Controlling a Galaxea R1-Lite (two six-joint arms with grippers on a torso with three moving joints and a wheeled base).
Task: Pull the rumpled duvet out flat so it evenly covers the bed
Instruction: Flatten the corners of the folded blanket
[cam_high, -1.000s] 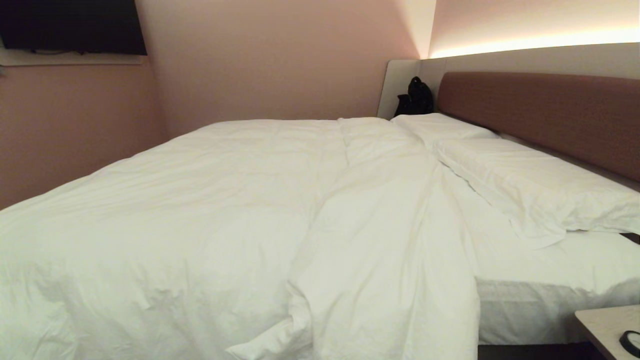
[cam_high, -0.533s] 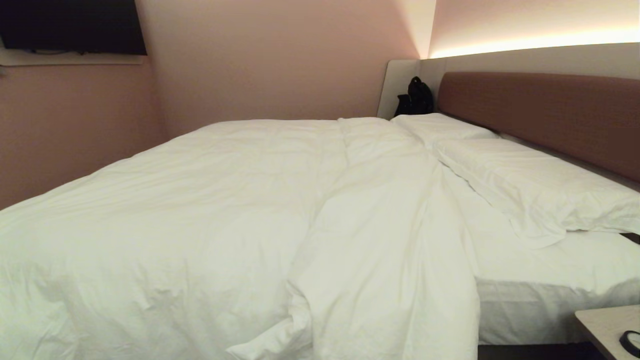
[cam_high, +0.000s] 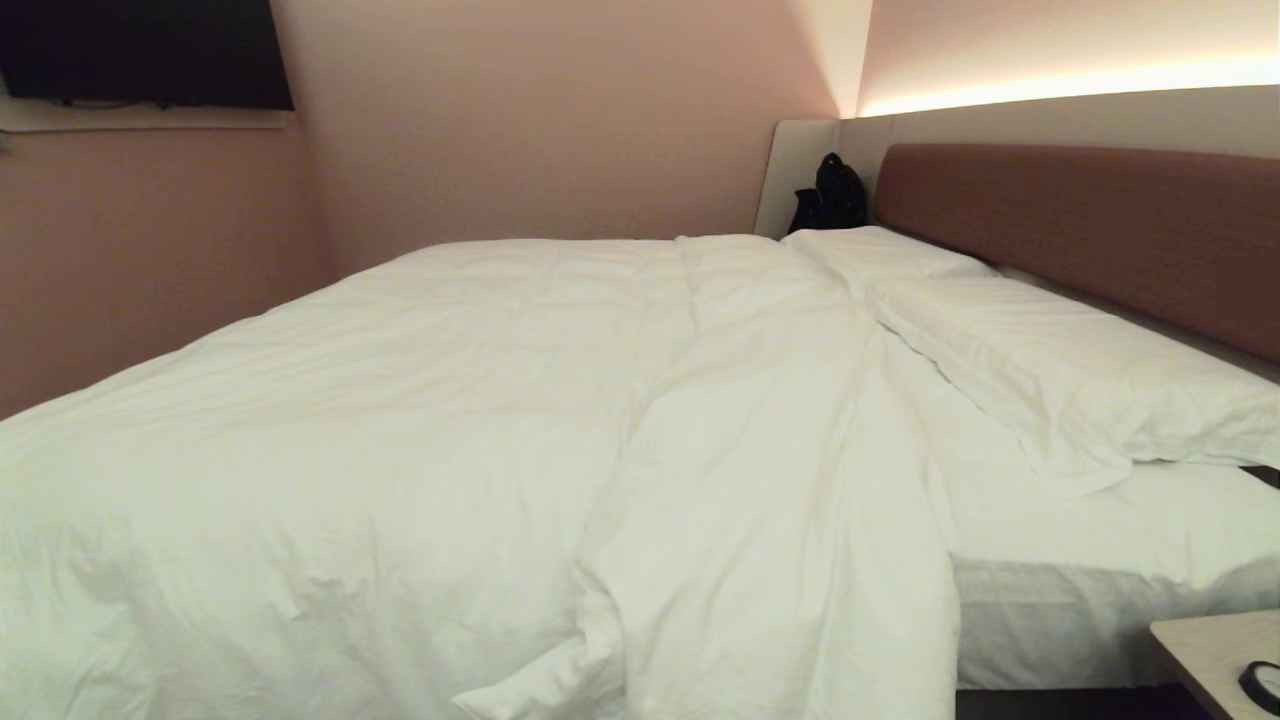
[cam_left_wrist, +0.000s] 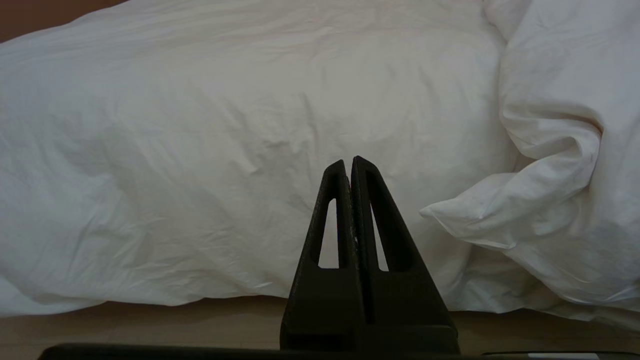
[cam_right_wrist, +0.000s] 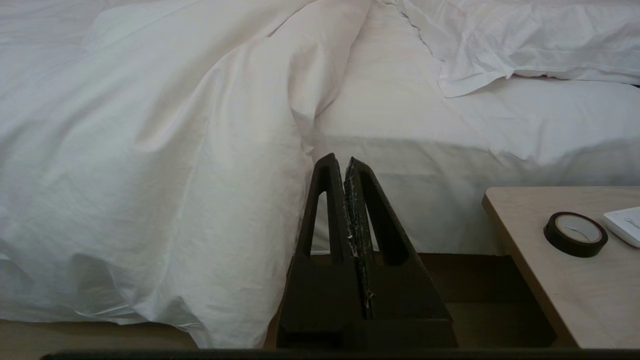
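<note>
The puffy white duvet (cam_high: 420, 430) lies rumpled over most of the bed (cam_high: 1090, 590), bunched in a long ridge (cam_high: 780, 480) short of the pillows and hanging over the near side. A strip of sheeted mattress by the headboard (cam_high: 1090, 225) is uncovered. Neither arm shows in the head view. My left gripper (cam_left_wrist: 348, 162) is shut and empty, low beside the bed, facing the hanging duvet (cam_left_wrist: 225, 150). My right gripper (cam_right_wrist: 341, 161) is also shut and empty, facing the duvet's hanging edge (cam_right_wrist: 200, 200) and the bare mattress side (cam_right_wrist: 450, 165).
Two white pillows (cam_high: 1060, 360) lie along the headboard. A bedside table (cam_right_wrist: 575, 270) at the near right carries a roll of black tape (cam_right_wrist: 575, 233) and a white device (cam_right_wrist: 625, 225). A black bag (cam_high: 832, 195) stands past the bed's far corner. A dark screen (cam_high: 140, 50) hangs at upper left.
</note>
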